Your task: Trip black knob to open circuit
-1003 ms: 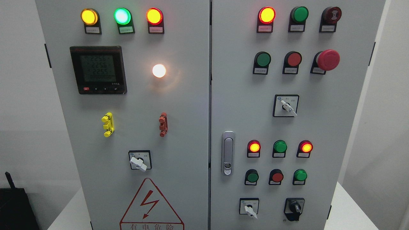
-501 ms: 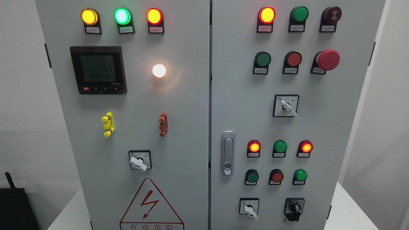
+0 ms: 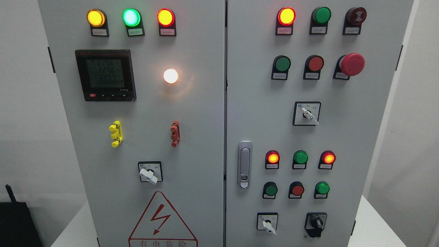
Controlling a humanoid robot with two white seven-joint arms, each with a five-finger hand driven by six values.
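No robot hand shows, so its state cannot be told; the reach seems not yet begun, and next calls for gripping and turning the black knob (image 3: 316,223) low on the right door (image 3: 343,137).

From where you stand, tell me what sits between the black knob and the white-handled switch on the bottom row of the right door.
Nothing: in the head view, only bare grey door panel separates the white-handled switch from the black knob.

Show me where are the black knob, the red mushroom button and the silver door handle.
black knob (image 3: 316,223), head view, on the middle of its grip.
red mushroom button (image 3: 352,64), head view, on its domed cap.
silver door handle (image 3: 245,161), head view, on the upper part of its lever.
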